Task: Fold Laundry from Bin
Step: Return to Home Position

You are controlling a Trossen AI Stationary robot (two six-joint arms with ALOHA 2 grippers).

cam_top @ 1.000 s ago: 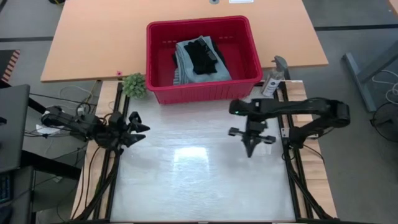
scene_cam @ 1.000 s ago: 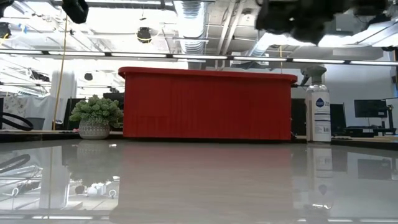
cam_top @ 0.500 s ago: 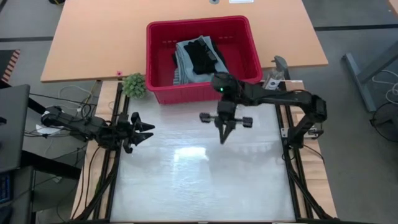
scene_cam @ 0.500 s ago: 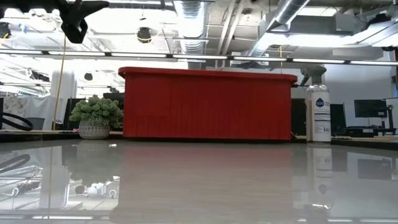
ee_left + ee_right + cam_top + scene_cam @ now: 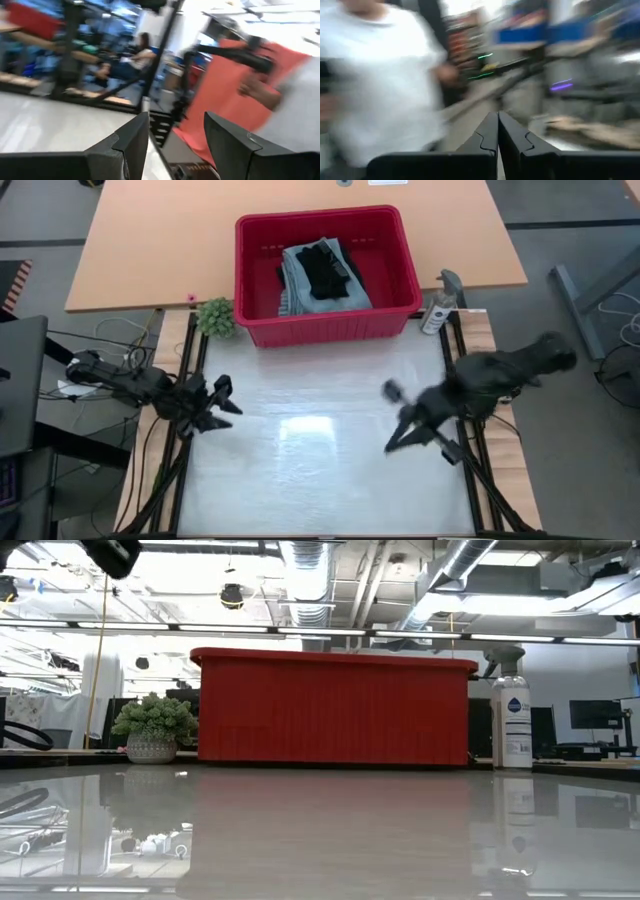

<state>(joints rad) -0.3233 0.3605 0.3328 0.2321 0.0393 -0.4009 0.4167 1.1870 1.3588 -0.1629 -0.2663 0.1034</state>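
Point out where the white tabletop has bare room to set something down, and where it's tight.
Bare: the white tabletop between the left gripper and right gripper, from the red bin to the near edge. Crowded: the bin's middle, filled by folded laundry; the plant and spray bottle flank its front corners.

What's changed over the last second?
The right end effector, shut, swung in toward the bin, then pulled back to the right side. The left end effector, open, barely shifted on the left side. The bin and the laundry inside it stayed put.
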